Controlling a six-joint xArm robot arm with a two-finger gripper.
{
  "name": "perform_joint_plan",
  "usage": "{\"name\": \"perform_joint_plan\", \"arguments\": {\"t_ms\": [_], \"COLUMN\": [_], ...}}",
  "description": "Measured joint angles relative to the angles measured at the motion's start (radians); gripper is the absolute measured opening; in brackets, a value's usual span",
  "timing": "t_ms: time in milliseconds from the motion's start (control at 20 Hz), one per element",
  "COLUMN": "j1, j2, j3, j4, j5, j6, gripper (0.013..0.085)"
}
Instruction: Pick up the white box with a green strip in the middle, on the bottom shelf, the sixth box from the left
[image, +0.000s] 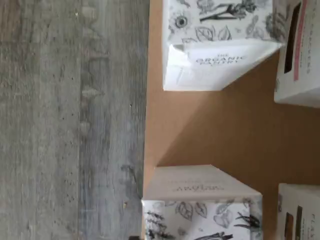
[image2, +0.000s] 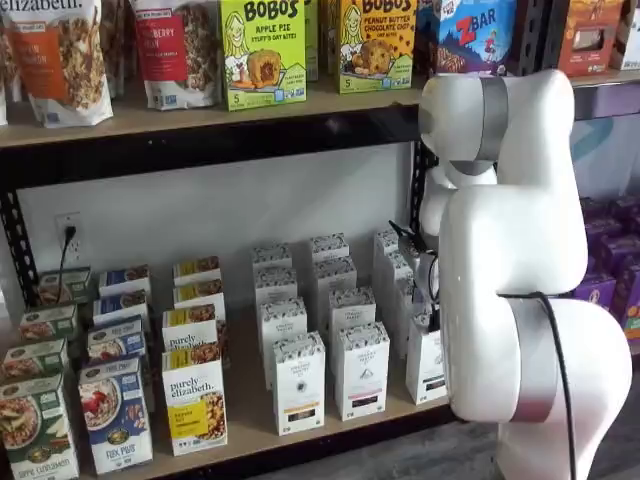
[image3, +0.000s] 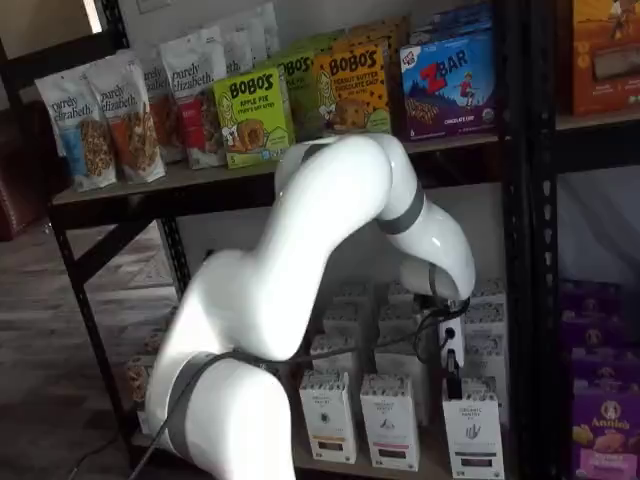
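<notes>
Jaws hang parted just above the white box (image3: 472, 432).

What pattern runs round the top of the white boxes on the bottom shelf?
Black-and-white botanical line drawings of flowers and leaves, clearest on the white box in the wrist view.

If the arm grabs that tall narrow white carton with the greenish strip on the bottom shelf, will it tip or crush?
The tall narrow white carton looks like crisp-edged cardboard, so probably stiff enough to pinch. It stands tall on a small base, so a sideways nudge may tip it, perhaps into the similar white carton beside it.
</notes>
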Motion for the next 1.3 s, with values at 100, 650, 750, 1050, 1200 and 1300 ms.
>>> {"name": "perform_joint_plan", "arguments": {"t_ms": [100,650,750,1050,1200,1300], "j1": [0.0,-0.004,-0.004,-0.005,-0.005,-0.004], "j2": [0.016,0.036,0.034,0.047,0.061,0.072], "j3": [-0.015,-0.025,-0.014,0.007,0.002,-0.006], "j4": [-0.016,-0.076,-0.094,-0.147,-0.162,-0.155], "j5": [-0.003,-0.008,-0.021,-0.055,-0.057,-0.057], "j6": [0.013,0.059,0.074,0.12,0.134,0.129], "gripper": [0.085,0.085,0.085,0.085,0.085,0.085]}}
